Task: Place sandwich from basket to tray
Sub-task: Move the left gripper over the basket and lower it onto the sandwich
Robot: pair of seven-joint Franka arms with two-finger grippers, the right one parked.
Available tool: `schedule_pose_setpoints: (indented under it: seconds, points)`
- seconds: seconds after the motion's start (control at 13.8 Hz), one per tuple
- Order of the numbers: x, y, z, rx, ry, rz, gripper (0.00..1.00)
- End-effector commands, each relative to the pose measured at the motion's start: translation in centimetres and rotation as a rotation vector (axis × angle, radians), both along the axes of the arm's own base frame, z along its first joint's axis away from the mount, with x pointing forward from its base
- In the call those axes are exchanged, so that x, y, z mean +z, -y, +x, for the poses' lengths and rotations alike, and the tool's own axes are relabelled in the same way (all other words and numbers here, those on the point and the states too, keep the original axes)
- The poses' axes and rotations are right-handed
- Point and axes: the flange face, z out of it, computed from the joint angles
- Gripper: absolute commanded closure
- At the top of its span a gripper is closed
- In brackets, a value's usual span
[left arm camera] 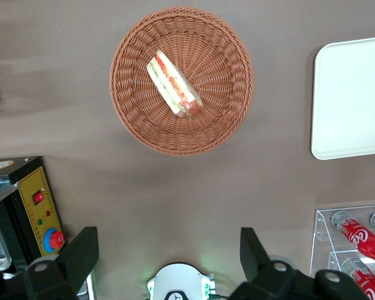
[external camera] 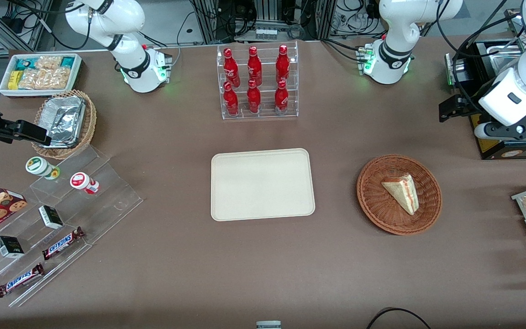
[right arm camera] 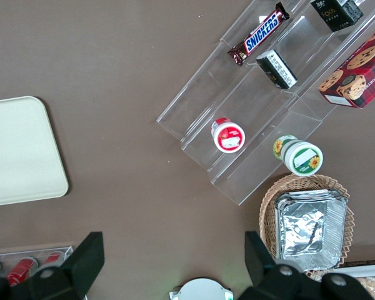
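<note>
Now — sandwich (external camera: 402, 192) in basket (external camera: 372, 201) | tray (external camera: 226, 205) bare | gripper (left arm camera: 165, 256) high, spread wide

Brown table (external camera: 162, 256), cream tray (external camera: 262, 184) mid-table, wicker basket (external camera: 372, 205) beside it, bottle rack (external camera: 258, 82), jaws (left arm camera: 169, 250) spread above.

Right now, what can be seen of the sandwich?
The sandwich is a small triangular wedge of pale bread, with red and orange filling layers showing on its cut side. It lies flat in the round reddish-brown wicker basket, near the middle, touched by nothing else. The cream tray beside the basket holds nothing. The gripper hangs open above the table, well clear of it.
</note>
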Motion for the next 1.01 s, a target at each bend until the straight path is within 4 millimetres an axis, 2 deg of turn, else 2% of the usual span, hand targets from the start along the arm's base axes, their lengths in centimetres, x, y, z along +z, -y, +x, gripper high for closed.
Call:
schedule_pose_setpoints:
  seconds: [0.0, 0.14, 0.36, 0.65, 0.94]
  points:
    - [0.3, -0.2, 0.1, -0.012, 0.023, -0.001, 0.00]
    - [0.0, -0.2, 0.1, -0.009, 0.017, 0.000, 0.00]
    - [-2.7, -0.2, 0.3, -0.009, 0.035, -0.001, 0.00]
    - [-8.2, -0.6, 0.8, 0.000, 0.052, -0.001, 0.00]
    - [-13.7, -0.7, 0.6, -0.001, 0.074, 0.001, 0.00]
